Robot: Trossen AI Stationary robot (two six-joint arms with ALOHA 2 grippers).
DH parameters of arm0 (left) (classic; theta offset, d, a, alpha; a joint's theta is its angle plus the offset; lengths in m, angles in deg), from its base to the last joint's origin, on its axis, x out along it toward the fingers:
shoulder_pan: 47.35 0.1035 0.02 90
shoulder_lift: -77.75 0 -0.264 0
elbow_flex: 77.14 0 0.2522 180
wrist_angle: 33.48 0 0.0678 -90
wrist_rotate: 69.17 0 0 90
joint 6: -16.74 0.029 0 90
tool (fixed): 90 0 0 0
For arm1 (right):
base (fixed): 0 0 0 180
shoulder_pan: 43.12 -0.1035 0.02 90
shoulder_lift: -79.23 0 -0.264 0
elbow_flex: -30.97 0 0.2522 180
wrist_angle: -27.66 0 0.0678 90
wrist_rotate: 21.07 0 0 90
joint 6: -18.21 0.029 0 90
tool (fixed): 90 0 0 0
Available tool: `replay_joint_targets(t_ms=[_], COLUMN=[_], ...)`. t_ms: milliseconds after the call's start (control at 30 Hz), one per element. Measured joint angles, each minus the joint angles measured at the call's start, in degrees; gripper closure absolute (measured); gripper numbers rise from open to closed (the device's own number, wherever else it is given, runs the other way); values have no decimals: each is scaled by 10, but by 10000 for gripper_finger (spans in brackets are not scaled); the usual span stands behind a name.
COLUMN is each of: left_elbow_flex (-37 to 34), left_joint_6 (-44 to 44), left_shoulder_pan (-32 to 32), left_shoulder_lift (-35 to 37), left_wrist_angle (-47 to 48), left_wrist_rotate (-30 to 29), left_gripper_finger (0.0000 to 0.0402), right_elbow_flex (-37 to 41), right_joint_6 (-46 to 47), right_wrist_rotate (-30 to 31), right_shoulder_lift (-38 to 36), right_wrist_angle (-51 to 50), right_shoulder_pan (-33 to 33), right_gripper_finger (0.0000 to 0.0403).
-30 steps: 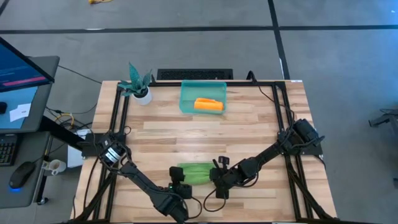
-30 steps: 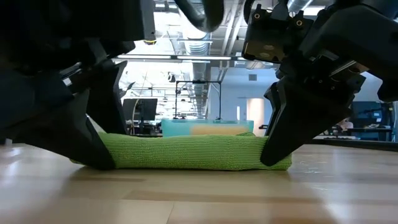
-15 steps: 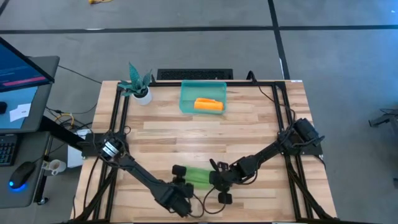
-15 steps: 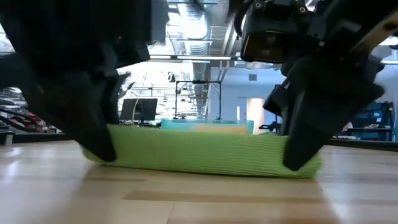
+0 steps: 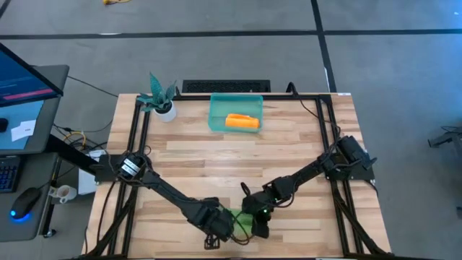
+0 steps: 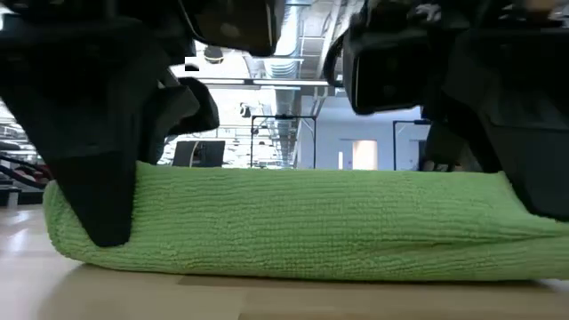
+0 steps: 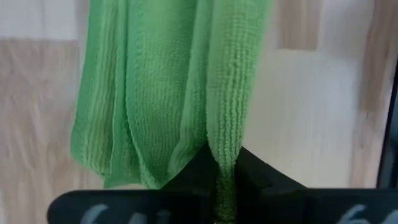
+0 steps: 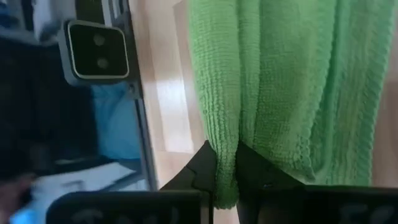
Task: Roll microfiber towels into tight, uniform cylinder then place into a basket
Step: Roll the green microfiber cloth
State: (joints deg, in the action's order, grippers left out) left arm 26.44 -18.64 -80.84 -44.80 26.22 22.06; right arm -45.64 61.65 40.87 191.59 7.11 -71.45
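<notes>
Desk: pale wood planks (image 5: 216, 155) are carrying everything, with grey floor lying around and an open workshop showing behind in the low view.
Green towel: it (image 6: 293, 222) is lying as a loose roll at the desk's near edge, right up against the low camera, stretching between the two hands.
Left hand: it (image 5: 216, 230) is pinching one end of the green towel, fingers closed down on a thin fold of cloth; the wrist view is showing the rest (image 7: 168, 87) trailing away in slack pleats.
Right hand: it (image 5: 254, 217) is pinching the other end in the same way, fingers shut on an edge, with the cloth (image 8: 280, 81) bunching beyond them.
Bin: the teal bin (image 5: 216, 108) is sitting at the far side, well apart from both hands, beside a small potted plant (image 5: 159, 97).
Orange towel: it (image 5: 242, 122) is already lying rolled inside the bin.
Risk, grip: each hand is holding only a narrow edge, so the roll is likely to sag in the middle or unwind once lifted.
Risk, edge: the towel is sitting so near the desk's front that a slip could be sending it over the side.
Risk, carry: the bin is lying far off, so uneven travel of the two hands could be stretching the cylinder out of shape.
</notes>
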Motion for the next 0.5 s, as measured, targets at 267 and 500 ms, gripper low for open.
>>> replay_joint_targets(t_ms=[267, 500], left_elbow_flex=[-1, -1], left_joint_6=[-68, -67], left_shoulder_pan=[17, 18], left_shoulder_lift=[0, 1], left_wrist_angle=[4, 4], left_wrist_rotate=[35, 41], left_gripper_finger=[392, 382], right_elbow_flex=[1, 23], right_joint_6=[120, 166], right_wrist_rotate=[-46, -49], right_shoulder_lift=[-1, -2], right_wrist_angle=[-5, -3], right_shoulder_pan=[39, 76], right_gripper_finger=[359, 360])
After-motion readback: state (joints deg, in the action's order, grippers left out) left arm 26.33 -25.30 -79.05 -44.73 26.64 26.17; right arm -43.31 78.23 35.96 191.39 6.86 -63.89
